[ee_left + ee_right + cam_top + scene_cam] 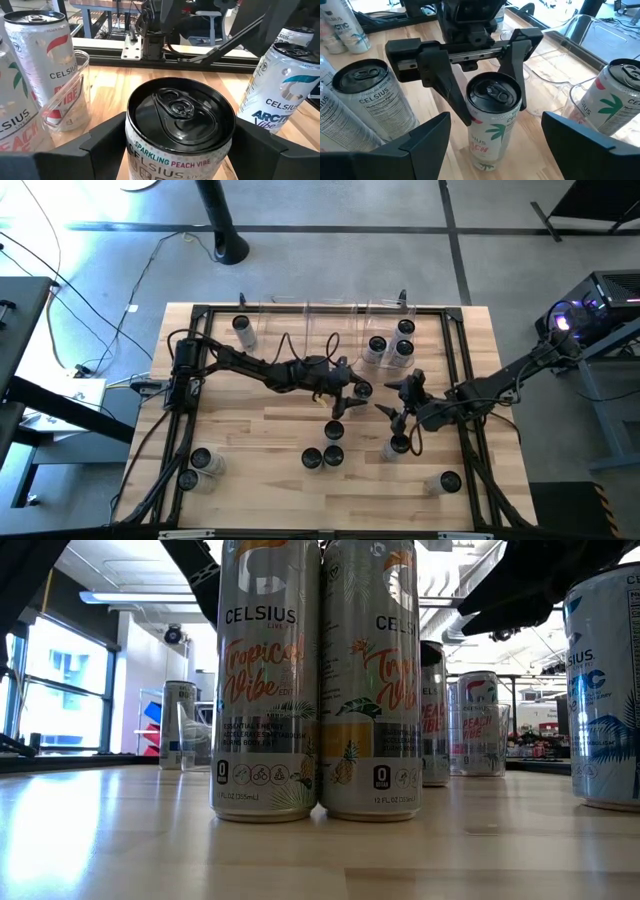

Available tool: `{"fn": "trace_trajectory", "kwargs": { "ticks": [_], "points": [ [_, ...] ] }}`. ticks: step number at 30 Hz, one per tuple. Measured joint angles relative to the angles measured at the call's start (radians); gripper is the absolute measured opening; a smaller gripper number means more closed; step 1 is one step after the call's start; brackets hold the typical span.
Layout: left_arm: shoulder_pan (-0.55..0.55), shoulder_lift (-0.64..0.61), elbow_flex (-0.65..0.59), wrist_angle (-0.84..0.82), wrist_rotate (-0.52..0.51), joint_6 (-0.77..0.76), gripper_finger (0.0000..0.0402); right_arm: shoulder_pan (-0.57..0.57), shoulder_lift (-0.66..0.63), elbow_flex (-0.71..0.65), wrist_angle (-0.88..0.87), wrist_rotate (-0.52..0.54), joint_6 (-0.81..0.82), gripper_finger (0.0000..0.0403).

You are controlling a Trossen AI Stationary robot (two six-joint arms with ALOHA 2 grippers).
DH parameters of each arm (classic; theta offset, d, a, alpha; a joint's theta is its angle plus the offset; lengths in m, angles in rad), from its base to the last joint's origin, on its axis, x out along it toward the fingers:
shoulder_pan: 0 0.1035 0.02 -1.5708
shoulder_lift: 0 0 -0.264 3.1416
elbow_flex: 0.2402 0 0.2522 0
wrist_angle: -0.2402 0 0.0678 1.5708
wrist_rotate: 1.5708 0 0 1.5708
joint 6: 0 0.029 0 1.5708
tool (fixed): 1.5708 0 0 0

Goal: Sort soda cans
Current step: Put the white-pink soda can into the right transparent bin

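Note:
A soda can (180,110) labelled peach vibe stands upright on its base on the wooden table (260,430), near the middle. My left gripper (356,389) is open, level, with one finger close on each side of this can (494,100); I see no touch. My right gripper (398,408) is open just to the can's right and holds nothing. Other soda cans stand around: one (335,430) and a pair (265,690) toward the near edge, one (398,445) below my right gripper, and several at the far right (390,345).
Clear plastic bins (310,315) line the far edge; the right-hand one holds cans. One can (240,326) stands at the far left, two (195,468) at the near left, and one (448,480) at the near right. A black frame (470,400) borders the table.

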Motion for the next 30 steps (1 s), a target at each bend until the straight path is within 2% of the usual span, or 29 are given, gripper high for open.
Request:
{"fn": "trace_trajectory", "kwargs": {
  "ticks": [7,13,16,18,25,27,30],
  "points": [
    [-0.009,-0.034,-0.001,-0.017,0.020,0.025,0.0292,-0.042,0.002,0.000,0.008,0.049,-0.024,0.0307],
    [-0.026,-0.089,-0.001,-0.057,0.019,0.046,0.0292,-0.076,0.052,0.000,0.076,0.031,-0.126,0.0307],
    [-0.039,-0.146,-0.001,-0.112,0.005,0.060,0.0292,-0.092,0.098,0.000,0.136,-0.003,-0.192,0.0307],
    [-0.054,-0.191,0.000,-0.179,-0.043,0.090,0.0292,-0.103,0.129,0.000,0.188,-0.035,-0.248,0.0307],
    [-0.116,-0.335,-0.001,-0.411,-0.299,0.185,0.0292,-0.157,0.163,0.000,0.313,-0.181,-0.361,0.0307],
    [-0.124,-0.363,-0.031,-0.417,-0.309,0.232,0.0292,-0.187,0.163,0.000,0.313,-0.230,-0.358,0.0307],
    [-0.120,-0.390,-0.118,-0.309,-0.276,0.217,0.0292,-0.235,0.163,0.000,0.313,-0.301,-0.355,0.0307]
  ]
}}
